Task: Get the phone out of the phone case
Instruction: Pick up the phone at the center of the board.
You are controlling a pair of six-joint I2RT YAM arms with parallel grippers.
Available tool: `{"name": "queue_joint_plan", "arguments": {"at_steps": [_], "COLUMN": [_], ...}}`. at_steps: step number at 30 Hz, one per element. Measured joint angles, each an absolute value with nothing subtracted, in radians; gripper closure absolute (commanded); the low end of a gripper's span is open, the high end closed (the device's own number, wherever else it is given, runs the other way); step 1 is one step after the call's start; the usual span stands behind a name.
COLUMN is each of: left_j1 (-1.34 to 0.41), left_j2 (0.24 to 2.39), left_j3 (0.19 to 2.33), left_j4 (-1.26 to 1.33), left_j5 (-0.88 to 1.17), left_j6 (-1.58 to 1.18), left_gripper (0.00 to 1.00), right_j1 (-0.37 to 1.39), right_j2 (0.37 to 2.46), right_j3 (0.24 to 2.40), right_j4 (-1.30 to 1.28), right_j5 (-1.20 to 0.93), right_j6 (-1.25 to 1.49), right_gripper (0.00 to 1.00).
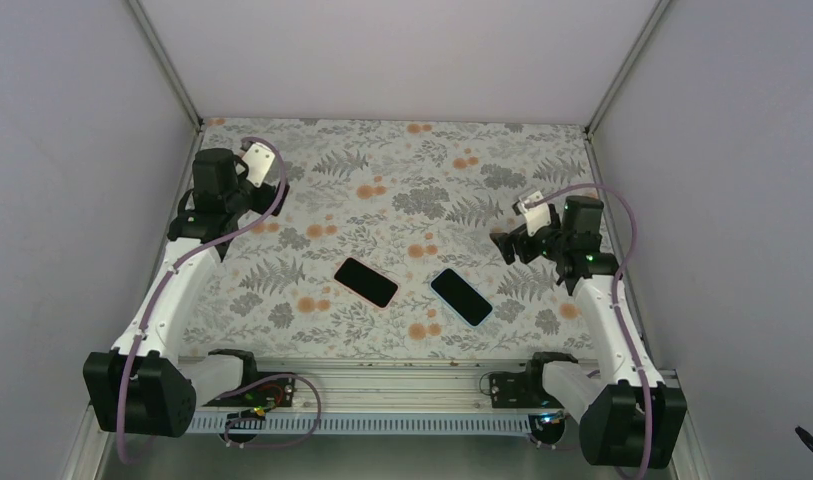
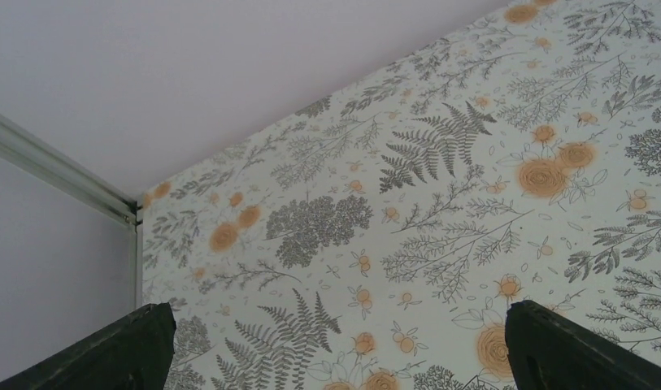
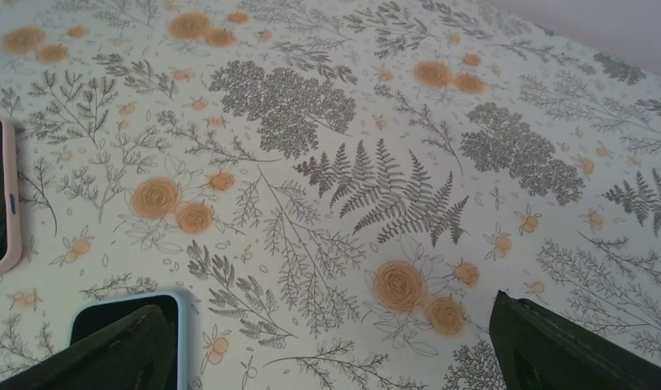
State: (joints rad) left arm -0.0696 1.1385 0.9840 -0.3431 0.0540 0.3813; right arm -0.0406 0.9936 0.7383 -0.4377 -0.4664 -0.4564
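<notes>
Two black-screened phones lie flat mid-table. The left one (image 1: 366,281) sits in a pale pink case, and its edge shows at the left of the right wrist view (image 3: 2,195). The right one (image 1: 461,296) sits in a light blue case, and its corner shows at the bottom left of the right wrist view (image 3: 160,313). My left gripper (image 1: 265,163) is open and empty, raised at the far left of the table; its view (image 2: 339,341) holds only tablecloth, walls and a frame post. My right gripper (image 1: 503,245) is open and empty, just right of and above the blue-cased phone (image 3: 327,341).
A floral cloth (image 1: 402,190) covers the table. Plain walls and metal frame posts (image 1: 167,60) close it in at the left, back and right. A metal rail (image 1: 382,375) with the arm bases runs along the near edge.
</notes>
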Motion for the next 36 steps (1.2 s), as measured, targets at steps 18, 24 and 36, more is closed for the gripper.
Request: {"name": "queue_joint_plan", "arguments": {"at_steps": [18, 24, 36], "left_j1": [-0.07, -0.07, -0.07], "left_j2": [1.159, 1.159, 1.163], "left_j3": [0.984, 0.976, 0.926], "left_j4": [-0.373, -0.374, -0.345], "left_j5": [0.082, 0.078, 0.071], "left_j6": [0.39, 0.405, 0.411], "left_gripper": [0.0, 0.0, 0.0], "right_j1": [0.367, 0.451, 0.507], "right_j2": [1.344, 1.493, 1.585], "right_j3": [0.885, 0.9, 0.874], "right_j4": [-0.833, -0.902, -0.886], "right_j5": [-0.223, -0.205, -0.128], "right_j6": [-0.542, -0.478, -0.379], "right_gripper": [0.0, 0.0, 0.0]}}
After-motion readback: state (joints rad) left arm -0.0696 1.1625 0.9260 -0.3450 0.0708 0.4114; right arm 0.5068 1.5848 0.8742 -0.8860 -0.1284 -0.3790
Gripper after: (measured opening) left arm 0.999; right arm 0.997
